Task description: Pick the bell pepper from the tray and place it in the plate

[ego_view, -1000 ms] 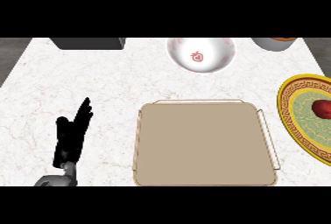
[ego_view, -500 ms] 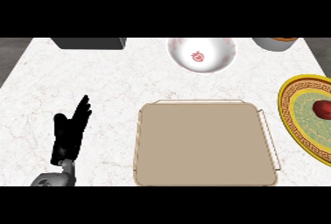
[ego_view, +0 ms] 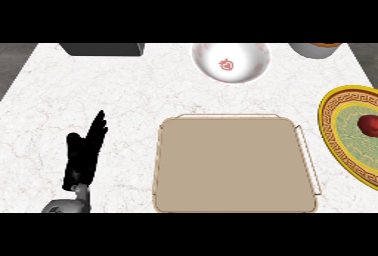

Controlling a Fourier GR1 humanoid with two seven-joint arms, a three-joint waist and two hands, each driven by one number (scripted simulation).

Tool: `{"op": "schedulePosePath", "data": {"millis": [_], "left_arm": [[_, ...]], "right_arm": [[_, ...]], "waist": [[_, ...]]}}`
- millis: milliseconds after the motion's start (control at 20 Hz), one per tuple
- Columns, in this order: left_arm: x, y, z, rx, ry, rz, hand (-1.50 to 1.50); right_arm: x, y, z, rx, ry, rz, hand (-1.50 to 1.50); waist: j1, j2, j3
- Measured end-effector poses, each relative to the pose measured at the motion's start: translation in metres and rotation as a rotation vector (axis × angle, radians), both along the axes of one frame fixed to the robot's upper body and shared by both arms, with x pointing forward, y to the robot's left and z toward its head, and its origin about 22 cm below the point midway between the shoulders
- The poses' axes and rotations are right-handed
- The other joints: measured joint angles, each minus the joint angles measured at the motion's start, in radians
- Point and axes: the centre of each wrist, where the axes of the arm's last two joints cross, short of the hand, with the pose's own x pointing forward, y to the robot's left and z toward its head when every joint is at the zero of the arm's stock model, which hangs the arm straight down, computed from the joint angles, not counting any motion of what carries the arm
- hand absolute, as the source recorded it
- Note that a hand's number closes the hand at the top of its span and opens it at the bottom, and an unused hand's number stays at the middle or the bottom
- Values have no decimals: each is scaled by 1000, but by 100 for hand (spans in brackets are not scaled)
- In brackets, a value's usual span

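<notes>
Task looks done, judged from the layout: the bell pepper (ego_view: 368, 123), red, is seen lying on the green centre of the plate (ego_view: 336, 131) at the right edge of the head view, partly cut off by the frame, so its exact shape cannot be confirmed. The tray (ego_view: 233, 165), beige with a thin rim and side handles, sits mid-counter with nothing on it. Nothing is left to carry; at most a retreat of the arm remains, and that cannot be checked, since the right hand is not shown at all. The left hand (ego_view: 83, 152) is seen at the lower left, well apart from the tray, fingers straight and pointing up the counter, released and holding nothing: a resting pose. No contact between that hand and any object is visible. The counter (ego_view: 111, 95) is white marble with faint veining, lit evenly. Along its far edge, a white bowl (ego_view: 230, 62) with a small red mark inside is placed just beyond the tray, a dark box-like item (ego_view: 102, 48) is cut by the top of the view at the left, and a grey vessel (ego_view: 316, 49) with something orange at its rim is cut off at the top right; what that holds cannot be told. Grey floor or wall is glimpsed past the counter's corners; nothing more of the room is shown.
</notes>
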Motion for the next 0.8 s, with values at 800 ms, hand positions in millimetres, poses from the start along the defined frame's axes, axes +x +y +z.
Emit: {"op": "schedulePosePath", "data": {"millis": [800], "left_arm": [[0,10,0,-3,-2,-5,0]], "right_arm": [[-47,-31,4,-34,29,-107,-150]], "waist": [[6,3,2]]}}
